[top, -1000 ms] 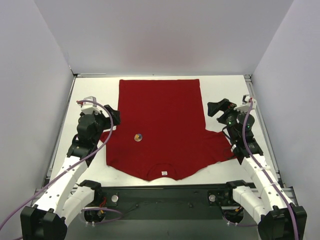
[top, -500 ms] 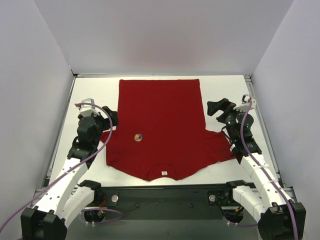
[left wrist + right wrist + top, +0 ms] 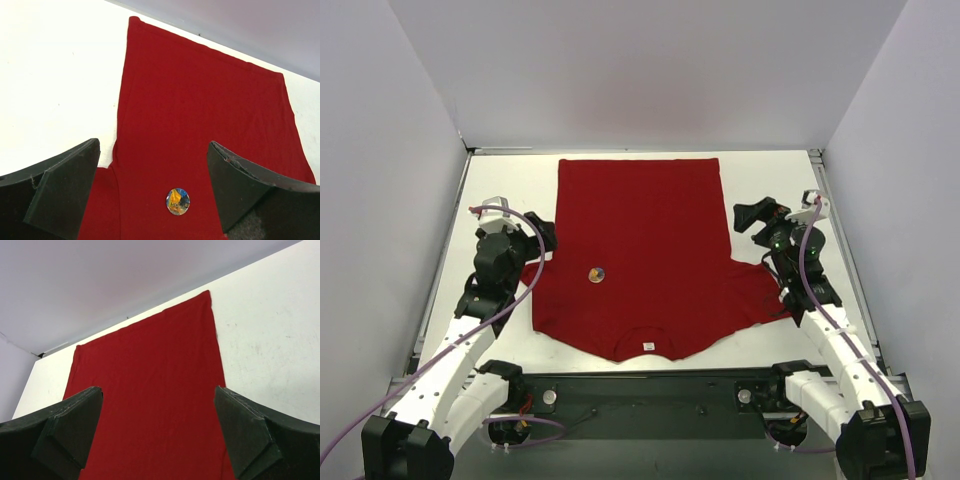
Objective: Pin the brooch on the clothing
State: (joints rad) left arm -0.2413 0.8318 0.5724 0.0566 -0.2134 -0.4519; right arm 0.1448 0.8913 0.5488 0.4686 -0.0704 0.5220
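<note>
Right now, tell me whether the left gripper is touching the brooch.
Apart. The left wrist view shows the brooch on the T-shirt, red fabric separating it from both fingers of the open left gripper.

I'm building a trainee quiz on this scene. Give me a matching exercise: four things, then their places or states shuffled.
1. small round gold brooch with multicoloured centre
2. large red fabric T-shirt
3. small white neck label
4. right hand

A. spread flat on the white table
B. open, empty, off the shirt's right edge
C. on the red fabric, left of centre
D. at the collar, on the shirt's near edge

Pairs: 1-C, 2-A, 3-D, 4-B
</note>
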